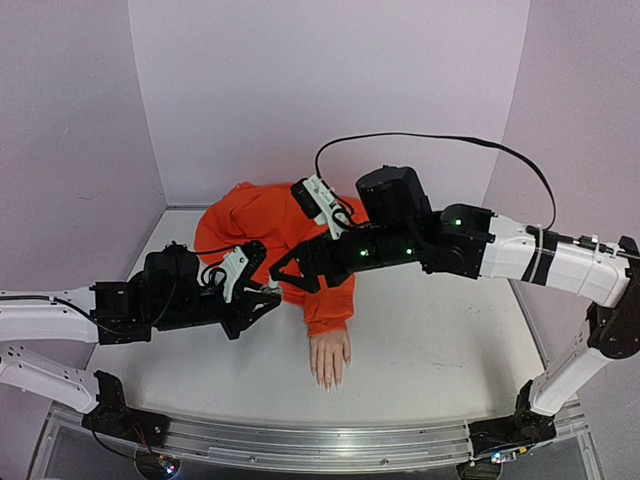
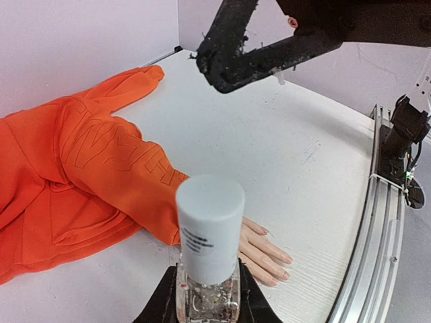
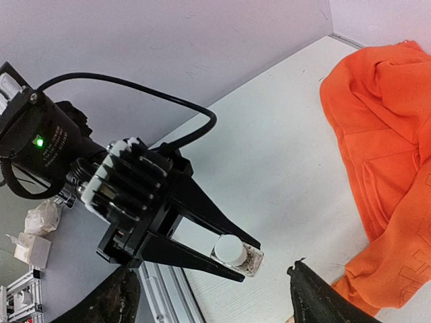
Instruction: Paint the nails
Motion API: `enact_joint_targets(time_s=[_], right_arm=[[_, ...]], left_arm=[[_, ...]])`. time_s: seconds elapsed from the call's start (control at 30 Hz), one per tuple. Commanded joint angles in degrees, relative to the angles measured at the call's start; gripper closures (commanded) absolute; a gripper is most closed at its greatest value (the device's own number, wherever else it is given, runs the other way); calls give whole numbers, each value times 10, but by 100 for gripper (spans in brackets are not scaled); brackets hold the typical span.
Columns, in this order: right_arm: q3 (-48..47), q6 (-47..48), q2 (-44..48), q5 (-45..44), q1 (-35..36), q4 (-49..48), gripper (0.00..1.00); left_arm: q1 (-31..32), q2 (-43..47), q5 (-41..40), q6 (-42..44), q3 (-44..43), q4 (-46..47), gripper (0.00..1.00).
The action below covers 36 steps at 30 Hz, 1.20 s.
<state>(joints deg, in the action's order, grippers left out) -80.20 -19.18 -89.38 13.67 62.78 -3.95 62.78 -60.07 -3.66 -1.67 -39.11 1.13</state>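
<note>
I am looking at a white table (image 1: pixel 430 330) boxed in by pale lilac walls (image 1: pixel 330 90). A skin-toned mannequin hand (image 1: pixel 330 358) is lying flat near the middle of the table's near edge, with its fingers pointing at that edge. Its orange fabric sleeve (image 1: pixel 260 225) is trailing back toward the far left corner. The nails (image 2: pixel 286 259), pale and glossy, are tipping those fingers; in the overhead view they are too small for me to tell apart.

My left gripper (image 2: pixel 207 296) is clamping a small clear bottle (image 2: pixel 207 299) by its glass base. The bottle is standing upright with its white cylindrical cap (image 2: pixel 210 225) on, raised over the sleeve's cuff just left of the hand.

My right gripper (image 3: pixel 215 303) is hovering over the sleeve with its jaws spread wide and nothing between them. It is facing the capped bottle and staying apart from it.
</note>
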Motion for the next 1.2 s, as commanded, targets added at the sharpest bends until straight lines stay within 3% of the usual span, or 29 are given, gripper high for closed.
enact_joint_targets(time_s=[0.0, 0.4, 0.9, 1.17], right_arm=[[-55, -16, -39, -37, 4, 59, 29], [-111, -18, -105, -30, 4, 84, 55], [-108, -13, -106, -25, 3, 84, 65], [-103, -10, -98, -39, 4, 83, 85]], left_arm=[[-1, -11, -29, 9, -39, 8, 100], [0, -27, -22, 1, -44, -2, 100], [0, -31, -19, 2, -49, -8, 100], [0, -28, -19, 2, -49, -8, 100]])
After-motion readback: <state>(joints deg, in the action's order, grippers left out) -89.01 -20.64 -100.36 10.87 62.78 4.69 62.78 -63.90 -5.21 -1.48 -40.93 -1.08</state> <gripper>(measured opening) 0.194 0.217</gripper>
